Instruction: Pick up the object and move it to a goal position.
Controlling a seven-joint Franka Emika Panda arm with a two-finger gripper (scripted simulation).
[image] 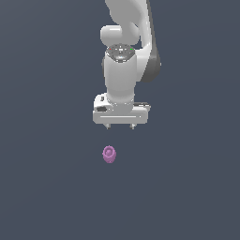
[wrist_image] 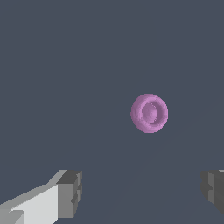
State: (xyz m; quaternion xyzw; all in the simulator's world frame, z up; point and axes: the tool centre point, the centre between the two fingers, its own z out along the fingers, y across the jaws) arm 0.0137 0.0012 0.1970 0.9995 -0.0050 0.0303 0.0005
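arm point(image: 123, 70): upper links cut by frame top
fingers point(wrist_image: 70, 194): only tips visible, far one clipped at edge

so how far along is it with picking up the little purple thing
Barely begun. Done: nothing visible; the purple object sits alone on the dark floor, untouched. In hand: the pincer hangs above it with jaws wide apart and empty, the object beyond the fingertips. Left: descend, close, lift, carry to the goal, which is not marked.
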